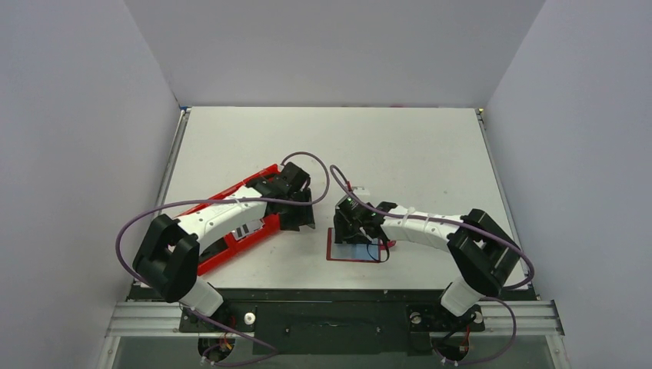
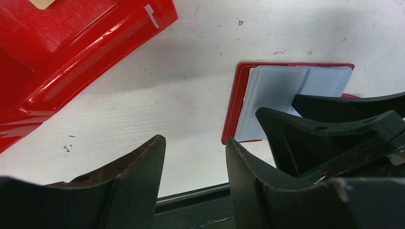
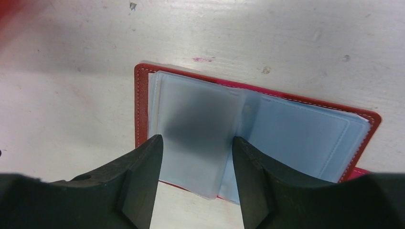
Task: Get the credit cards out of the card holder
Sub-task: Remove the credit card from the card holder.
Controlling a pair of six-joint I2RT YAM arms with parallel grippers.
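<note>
The card holder [image 3: 143,95] lies open and flat on the table, a dark red cover with pale blue-grey sleeves [image 3: 296,133]. My right gripper [image 3: 196,143] hangs just above it, open, its fingertips either side of the left sleeve page. In the top view the right gripper [image 1: 357,229] covers the holder's [image 1: 342,254] upper part. My left gripper [image 2: 196,140] is open and holds nothing, hovering over bare table left of the holder [image 2: 239,105]. A tan corner that looks like a credit card [image 2: 43,4] lies in the red tray. I see no card inside the sleeves.
A bright red compartment tray [image 1: 231,250] lies diagonally at the left under the left arm; its rim [image 2: 95,52] fills the left wrist view's upper left. The right gripper's black fingers [image 2: 334,129] stand close to the left gripper. The table's near edge [image 2: 191,195] runs just below.
</note>
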